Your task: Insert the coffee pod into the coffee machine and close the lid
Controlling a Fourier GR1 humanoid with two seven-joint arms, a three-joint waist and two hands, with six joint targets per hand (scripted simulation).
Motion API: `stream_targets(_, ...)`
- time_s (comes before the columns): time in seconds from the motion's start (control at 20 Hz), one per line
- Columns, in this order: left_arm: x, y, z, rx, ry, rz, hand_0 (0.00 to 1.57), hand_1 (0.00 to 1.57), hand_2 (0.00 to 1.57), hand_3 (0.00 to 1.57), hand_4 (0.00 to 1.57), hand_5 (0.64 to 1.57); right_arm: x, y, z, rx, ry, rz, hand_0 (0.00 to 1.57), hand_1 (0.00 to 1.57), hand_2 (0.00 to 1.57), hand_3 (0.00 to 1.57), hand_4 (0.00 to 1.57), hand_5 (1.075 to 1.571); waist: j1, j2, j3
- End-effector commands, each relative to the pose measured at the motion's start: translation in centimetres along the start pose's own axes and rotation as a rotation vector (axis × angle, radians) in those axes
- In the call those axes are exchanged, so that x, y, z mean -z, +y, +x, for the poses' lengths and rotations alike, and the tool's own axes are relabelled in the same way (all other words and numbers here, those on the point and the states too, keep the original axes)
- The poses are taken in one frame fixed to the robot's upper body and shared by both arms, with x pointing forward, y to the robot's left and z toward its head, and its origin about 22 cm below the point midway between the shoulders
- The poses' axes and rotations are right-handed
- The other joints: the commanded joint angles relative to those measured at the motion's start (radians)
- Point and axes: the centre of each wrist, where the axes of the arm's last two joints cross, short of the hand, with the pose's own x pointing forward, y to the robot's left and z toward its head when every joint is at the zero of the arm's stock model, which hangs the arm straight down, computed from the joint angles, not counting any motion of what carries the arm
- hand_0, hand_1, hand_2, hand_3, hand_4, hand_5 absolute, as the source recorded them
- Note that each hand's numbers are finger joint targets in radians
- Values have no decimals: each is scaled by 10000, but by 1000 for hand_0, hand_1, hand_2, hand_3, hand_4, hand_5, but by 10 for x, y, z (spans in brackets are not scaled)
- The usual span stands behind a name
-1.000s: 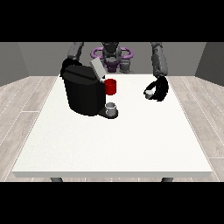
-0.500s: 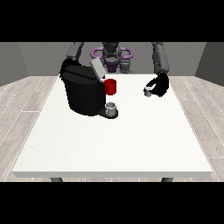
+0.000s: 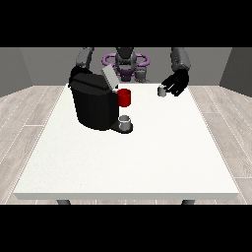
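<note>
A black coffee machine (image 3: 93, 103) stands on the white table (image 3: 147, 157) at the left, its grey lid (image 3: 109, 77) tilted up and open. On its front is a red part (image 3: 124, 97), and below that a small grey cup (image 3: 125, 123) sits on the base. The hand at the view's right (image 3: 175, 82) is raised near the table's far edge with the small grey coffee pod (image 3: 161, 91) pinched at its fingertips, well to the right of the machine. The arm at the view's left (image 3: 83, 58) drops behind the machine, which hides its hand.
The robot's torso with a purple ring (image 3: 125, 61) stands behind the far edge. White tabletop stretches from the machine to the near edge and to the right edge.
The hand at the view's right has moved up and back towards the robot, and the pod has moved with it. The machine and its lid are unchanged.
</note>
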Motion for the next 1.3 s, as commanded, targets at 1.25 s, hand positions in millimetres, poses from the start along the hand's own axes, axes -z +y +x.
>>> stream_targets(1.25,60,116,132,249,-688,2156,1262,1262,1313,1244,507,1571,26,27,49,-65,-1499,484,0,0,0,0,526,1571,-1657,1225,1)
